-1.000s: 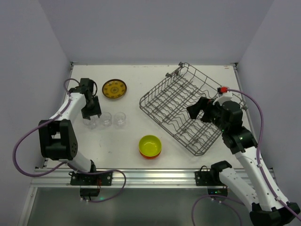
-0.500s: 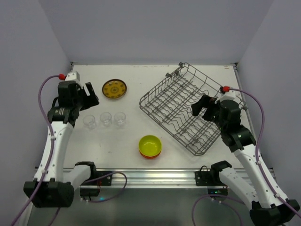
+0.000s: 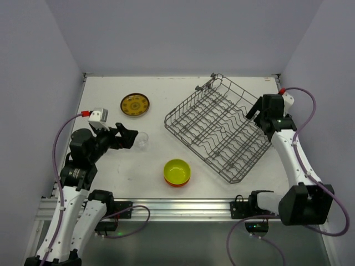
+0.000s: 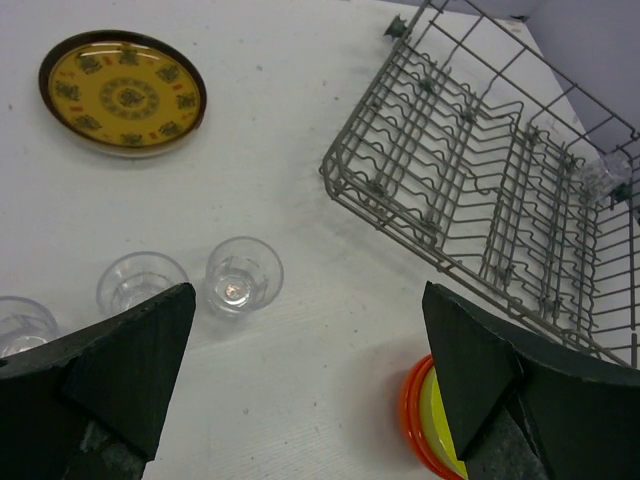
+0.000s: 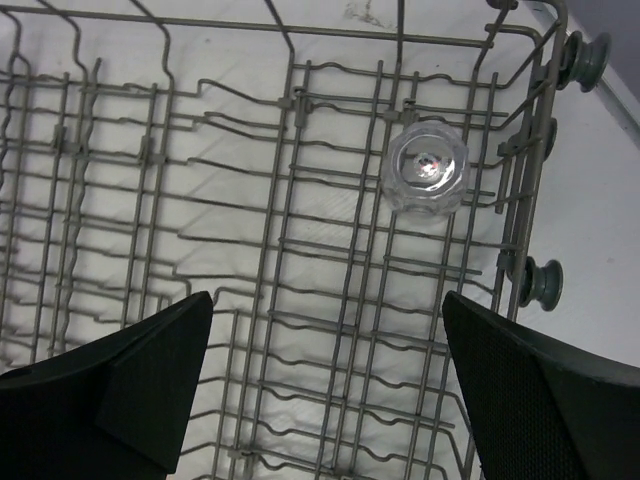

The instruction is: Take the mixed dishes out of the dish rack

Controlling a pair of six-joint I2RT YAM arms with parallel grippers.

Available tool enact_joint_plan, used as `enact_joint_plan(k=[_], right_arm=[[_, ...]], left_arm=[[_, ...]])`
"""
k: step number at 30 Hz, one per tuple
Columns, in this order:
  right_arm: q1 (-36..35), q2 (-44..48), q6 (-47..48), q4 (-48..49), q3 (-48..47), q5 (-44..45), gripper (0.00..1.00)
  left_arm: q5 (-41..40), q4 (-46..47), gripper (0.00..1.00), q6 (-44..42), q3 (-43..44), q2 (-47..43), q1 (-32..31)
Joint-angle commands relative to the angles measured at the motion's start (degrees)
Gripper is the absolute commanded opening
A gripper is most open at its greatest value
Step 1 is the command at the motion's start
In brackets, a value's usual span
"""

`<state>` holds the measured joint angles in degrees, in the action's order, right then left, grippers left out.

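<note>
One clear glass (image 5: 428,170) sits in the dish rack (image 5: 300,230), in the corner near the roller wheels (image 5: 585,50); no other dish shows there. The right jaws hover above the rack, wide apart, empty. The left jaws are likewise apart and empty over the table (image 4: 300,200), where three glasses (image 4: 244,275), the patterned plate (image 4: 122,92) and stacked bowls (image 3: 177,170) sit. Recommended: centre the right jaws over the glass, descend straight between the wires, grip gently, lift vertically clear of the raised side.
</note>
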<state>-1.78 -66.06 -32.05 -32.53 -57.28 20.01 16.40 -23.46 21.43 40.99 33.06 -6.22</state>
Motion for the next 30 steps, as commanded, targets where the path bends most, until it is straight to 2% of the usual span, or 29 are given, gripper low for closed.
enact_joint_plan(k=[1,7,15,19,26,30], right_arm=[[2.82,-5.91,-2.48,-0.95,-6.00,7.06,0.99],[6.97,-15.57,-2.14,-0.07,-9.69,6.79,0.98],[9.16,-22.87,-3.19,0.63,-11.28,8.20,0.98],[10.92,-26.04,-2.58,1.60,-12.07,5.39,0.96],[11.36,-28.33,-1.61,3.62,-11.63,3.98,0.83],[11.36,-27.72,-1.87,4.76,-10.05,4.77,0.71]], left_arm=[[0.74,2.46,1.00,-0.78,-0.21,-1.07,-3.62],[-1.64,1.75,1.00,-0.69,-0.30,-0.98,-5.91],[-3.04,0.17,1.00,-0.69,0.40,1.83,-6.61],[-3.13,0.35,1.00,-0.78,0.40,2.62,-6.88],[-1.90,0.44,1.00,-1.13,0.32,3.15,-7.23],[-1.90,0.44,1.00,-1.13,0.40,2.89,-7.40]])
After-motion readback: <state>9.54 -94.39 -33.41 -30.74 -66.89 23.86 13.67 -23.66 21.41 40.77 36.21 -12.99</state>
